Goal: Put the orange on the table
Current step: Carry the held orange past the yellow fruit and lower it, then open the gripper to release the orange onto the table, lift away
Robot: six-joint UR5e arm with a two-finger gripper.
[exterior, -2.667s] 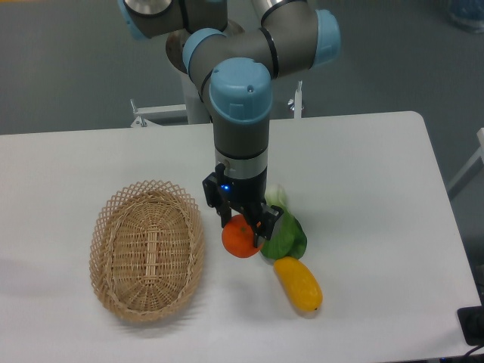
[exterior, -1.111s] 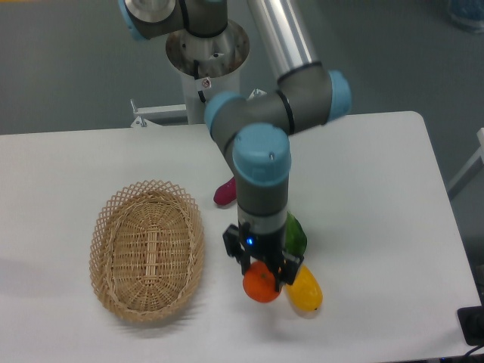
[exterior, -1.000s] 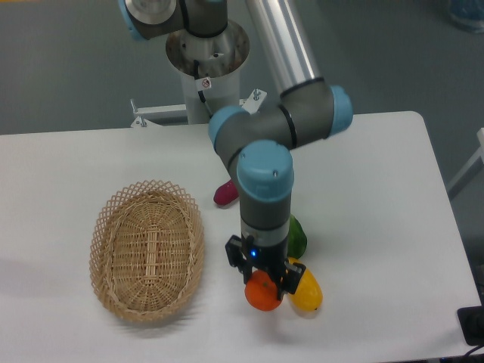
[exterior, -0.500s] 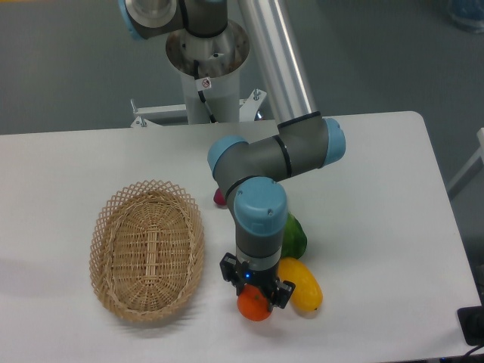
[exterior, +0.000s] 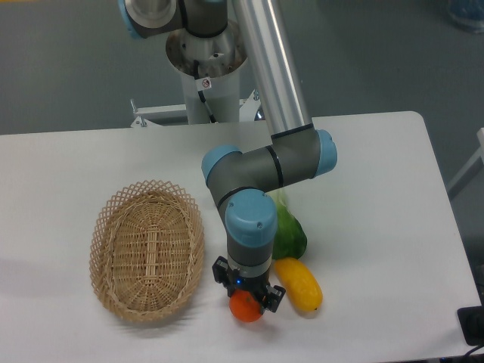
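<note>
Gripping orange (exterior: 245, 306) between jaws of gripper (exterior: 246, 299), closed on its sides; fruit protruding below fingertips, low over table (exterior: 378, 227), contact indeterminate.

— Where was the orange (exterior: 244, 308) found relative to the basket (exterior: 147, 250)?
— Just right of its near end, on the table (exterior: 378, 189); the mango-like fruit (exterior: 299, 284) lay farther right.
</note>
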